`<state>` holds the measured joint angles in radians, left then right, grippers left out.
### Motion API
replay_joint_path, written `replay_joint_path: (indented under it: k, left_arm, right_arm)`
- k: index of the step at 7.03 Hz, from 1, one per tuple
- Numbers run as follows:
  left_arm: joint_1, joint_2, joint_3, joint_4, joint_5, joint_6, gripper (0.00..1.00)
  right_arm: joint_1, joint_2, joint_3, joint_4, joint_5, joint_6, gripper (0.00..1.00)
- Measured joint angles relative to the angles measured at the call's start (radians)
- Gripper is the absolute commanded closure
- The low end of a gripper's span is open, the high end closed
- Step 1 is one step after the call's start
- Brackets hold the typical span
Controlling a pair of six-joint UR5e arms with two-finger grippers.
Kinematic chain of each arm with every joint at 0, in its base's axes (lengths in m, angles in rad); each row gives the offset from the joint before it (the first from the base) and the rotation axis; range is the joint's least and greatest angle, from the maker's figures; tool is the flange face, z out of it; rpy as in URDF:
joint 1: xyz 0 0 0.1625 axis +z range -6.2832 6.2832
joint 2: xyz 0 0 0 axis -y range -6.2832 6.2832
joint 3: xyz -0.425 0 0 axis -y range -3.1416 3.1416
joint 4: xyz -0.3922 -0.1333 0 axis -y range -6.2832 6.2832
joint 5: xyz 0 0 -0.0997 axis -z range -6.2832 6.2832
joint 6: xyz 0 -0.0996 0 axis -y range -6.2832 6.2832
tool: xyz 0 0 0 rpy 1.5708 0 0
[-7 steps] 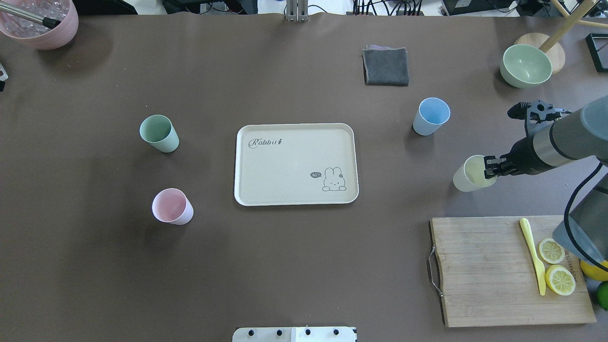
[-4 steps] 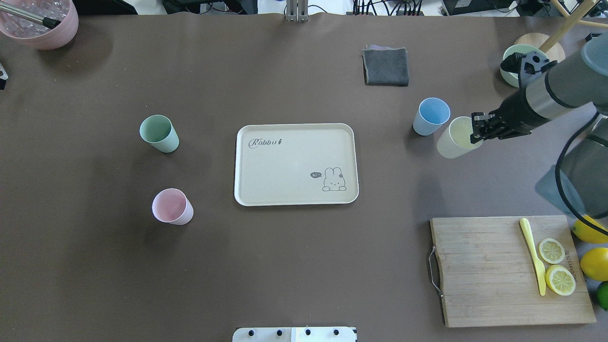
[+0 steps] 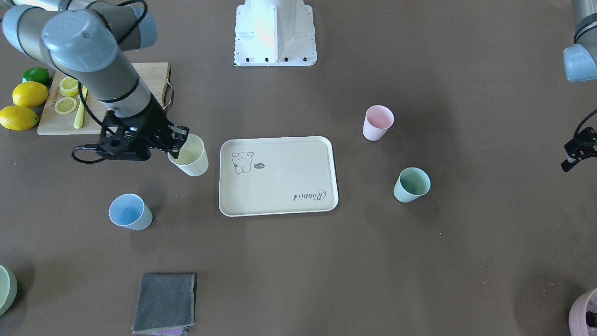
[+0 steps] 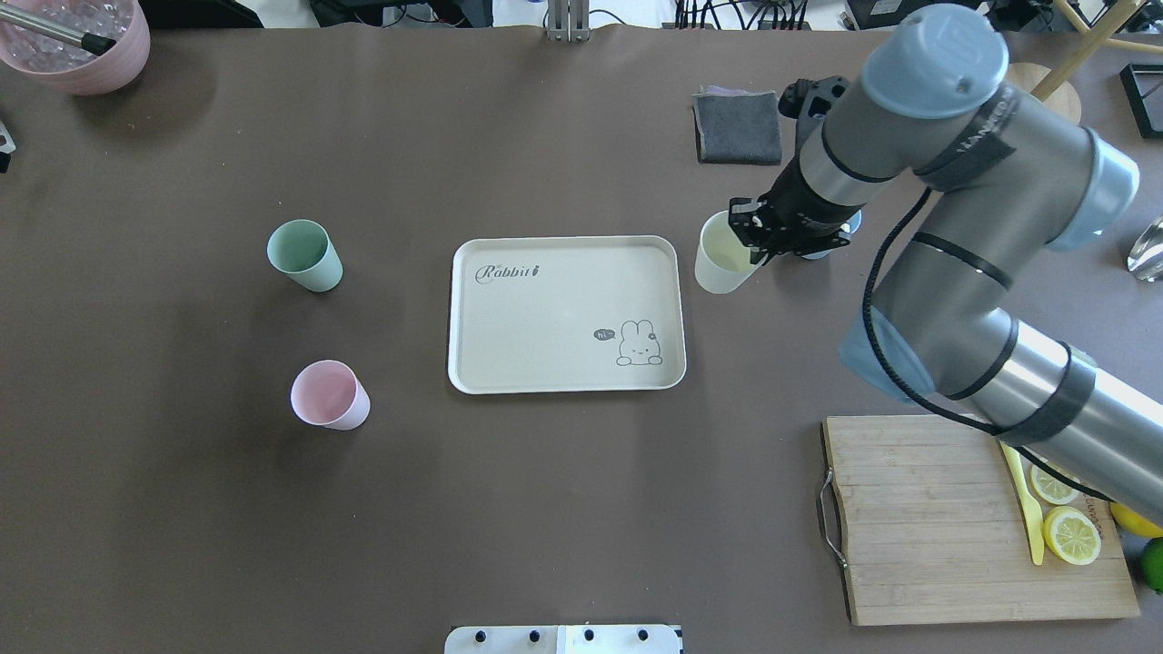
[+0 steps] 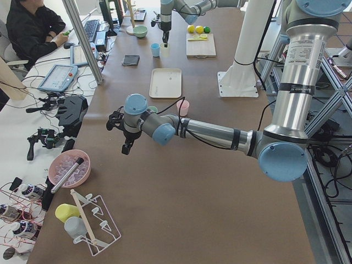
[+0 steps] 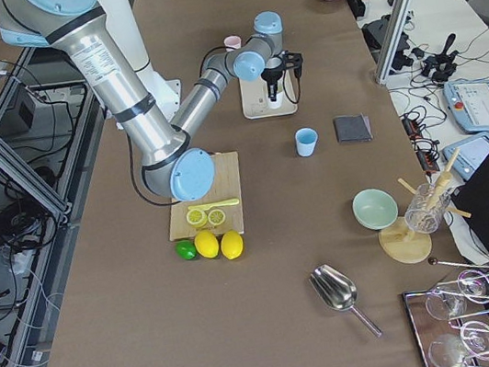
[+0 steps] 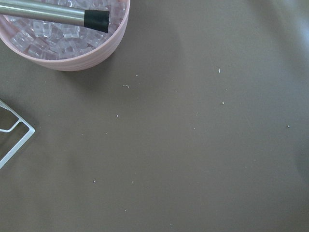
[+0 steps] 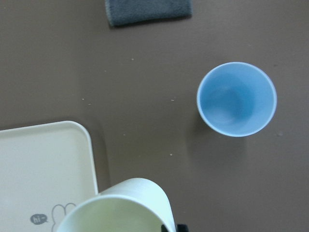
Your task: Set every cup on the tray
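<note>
My right gripper [image 4: 752, 243] is shut on the rim of the yellow cup [image 4: 718, 262] and holds it above the table, just off the right edge of the cream Rabbit tray [image 4: 545, 309]. The same cup shows in the front view [image 3: 191, 157] and the right wrist view [image 8: 116, 208]. The blue cup [image 8: 236, 99] stands upright behind the arm, also seen in the front view [image 3: 129, 212]. The mint green cup [image 4: 304, 256] and pink cup [image 4: 329, 395] stand left of the tray. My left gripper [image 3: 572, 154] hangs over the far left table; it is empty, but I cannot tell whether it is open or shut.
A mauve pot [image 4: 82, 45] with ice and a scoop handle sits at the far left corner. A grey cloth [image 4: 738, 127] lies behind the right arm. A wooden cutting board [image 4: 936, 518] with lemon slices and a yellow knife lies front right. A pale green bowl [image 3: 4, 289] sits at the far right.
My right arm has carried the yellow cup leftward from the table's right side, past the blue cup, to just beside the tray's right edge. The other cups have not moved.
</note>
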<state>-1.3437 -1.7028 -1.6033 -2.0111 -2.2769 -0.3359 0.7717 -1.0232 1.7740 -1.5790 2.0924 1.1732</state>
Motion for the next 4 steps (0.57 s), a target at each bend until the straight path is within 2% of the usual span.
replay_joint_path:
  k: [2, 4]
  left_arm:
    - [0.000, 0.002, 0.002, 0.000, 0.000, 0.001, 0.02]
    - [0.000, 0.003, 0.004, 0.000, 0.000, 0.001, 0.02]
  right_arm:
    - [-0.082, 0.088, -0.073, 0.000, -0.054, 0.070, 1.00]
    - [-0.134, 0.118, -0.109, 0.005, -0.077, 0.093, 1.00]
